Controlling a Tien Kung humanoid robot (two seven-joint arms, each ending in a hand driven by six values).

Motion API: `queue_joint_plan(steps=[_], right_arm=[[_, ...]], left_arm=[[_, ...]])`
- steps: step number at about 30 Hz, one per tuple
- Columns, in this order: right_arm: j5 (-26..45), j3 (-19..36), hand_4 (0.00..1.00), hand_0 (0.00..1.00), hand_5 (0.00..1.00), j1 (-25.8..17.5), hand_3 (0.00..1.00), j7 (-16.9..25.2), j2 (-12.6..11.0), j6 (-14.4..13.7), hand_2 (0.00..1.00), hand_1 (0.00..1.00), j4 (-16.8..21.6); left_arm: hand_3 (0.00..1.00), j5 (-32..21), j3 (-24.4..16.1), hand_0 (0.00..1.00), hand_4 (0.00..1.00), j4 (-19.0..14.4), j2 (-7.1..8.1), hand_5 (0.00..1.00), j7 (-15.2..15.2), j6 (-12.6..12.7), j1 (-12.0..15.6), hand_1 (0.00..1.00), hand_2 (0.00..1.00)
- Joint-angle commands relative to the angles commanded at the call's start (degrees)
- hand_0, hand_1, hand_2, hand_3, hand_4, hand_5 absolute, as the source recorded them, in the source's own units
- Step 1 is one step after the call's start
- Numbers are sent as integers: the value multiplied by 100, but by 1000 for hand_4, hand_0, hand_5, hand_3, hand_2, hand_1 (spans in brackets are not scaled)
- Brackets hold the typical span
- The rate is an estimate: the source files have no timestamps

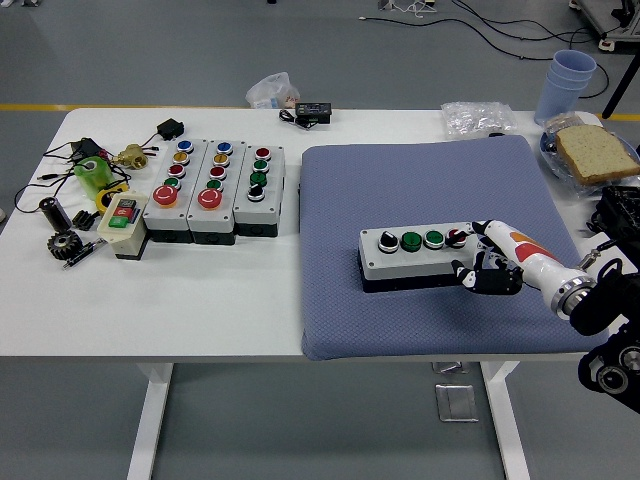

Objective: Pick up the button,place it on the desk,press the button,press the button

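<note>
Grey button box (pixel 421 257) with four buttons on top sits on the blue mat (pixel 420 180), right-of-centre, already set down. Right hand (pixel 487 262) is at the box's right end, one finger (pixel 466 235) reaching onto or just over the red button (pixel 457 238); other fingers curled low beside the box's end, gripping nothing. Contact with the red cap can't be confirmed from this angle. Judged step: the pressing stage, pick-and-place done. Next move likely needs a straight downward push on the cap without shoving the box sideways, since it looks free on the mat. Left arm not visible.

Mat lies on a white table (pixel 230 300). Left side: three more button boxes (pixel 215 190) in a row, a small switch unit (pixel 123 222), a gear (pixel 64 242), cables and fittings. Far right: bread slice (pixel 592 153), stacked blue cups (pixel 567 82), plastic bag (pixel 480 118). Grey workshop floor beyond, cables trailing.
</note>
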Motion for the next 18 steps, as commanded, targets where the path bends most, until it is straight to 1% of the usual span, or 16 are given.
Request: queue_joint_plan(steps=[6, 8, 11, 18], right_arm=[[-85, 80, 567, 154, 186, 7, 690, -7, 36, -66, 220, 2, -52], [-103, 119, 566, 153, 188, 11, 693, -2, 54, -80, 221, 2, -133], [-136, 179, 566, 153, 188, 7, 693, -11, 67, -76, 221, 2, -251], [-114, 110, 566, 155, 187, 12, 698, -12, 62, -50, 222, 2, -350]], left_arm=[[429, 64, -15, 557, 266, 0, 0, 386, 12, -4, 13, 420, 424], [429, 110, -30, 557, 266, 0, 0, 387, 20, -9, 26, 422, 424], [429, 176, -51, 557, 266, 0, 0, 387, 29, -15, 48, 422, 424], [429, 209, -43, 557, 268, 0, 0, 387, 30, -29, 105, 421, 424]])
